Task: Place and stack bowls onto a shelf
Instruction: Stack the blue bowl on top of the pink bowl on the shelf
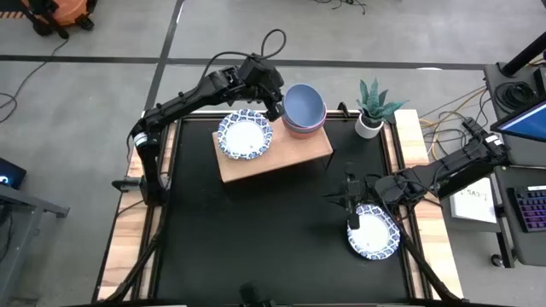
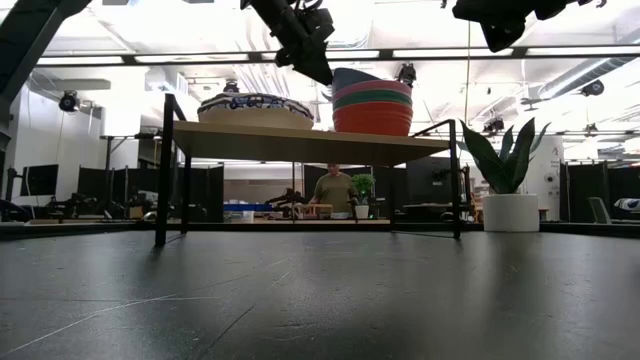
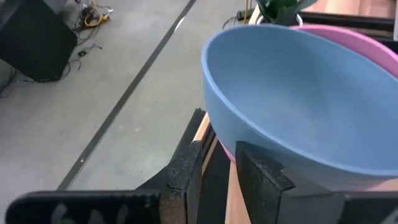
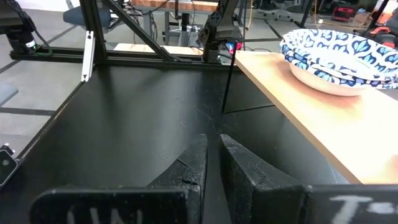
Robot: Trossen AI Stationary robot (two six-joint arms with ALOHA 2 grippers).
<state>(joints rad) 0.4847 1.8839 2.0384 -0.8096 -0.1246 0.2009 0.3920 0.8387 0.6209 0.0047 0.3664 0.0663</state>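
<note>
The wooden shelf (image 1: 281, 158) stands at the table's far side. On it sit a stack of white bowls with blue patterned rims (image 1: 245, 135) (image 2: 255, 107) (image 4: 339, 56) and a stack of red, green and pink bowls (image 2: 372, 110). The blue-grey bowl (image 1: 304, 104) (image 3: 298, 99) lies tilted on top of that stack. My left gripper (image 1: 275, 107) (image 2: 315, 62) (image 3: 219, 165) is partly open, close beside this bowl's left wall. Another white patterned bowl (image 1: 373, 232) rests on the table near its right edge. My right gripper (image 1: 351, 203) (image 4: 213, 146) hangs shut just beyond that bowl, touching nothing. My left gripper stands right beside the blue-grey bowl's outer wall (image 3: 249, 140), coming slanting down from the table's left. The bowl's rim is not between the fingers. I cannot tell whether one finger (image 3: 261, 174) touches the wall.
A small white pot with a green plant (image 1: 371, 107) (image 2: 505, 190) stands at the far right corner, close to the coloured stack. Pale wooden strips (image 1: 409, 136) edge the black table. Black tabletop (image 1: 273, 230) shows between the shelf and the near edge. A person (image 2: 333, 190) sits in the room behind.
</note>
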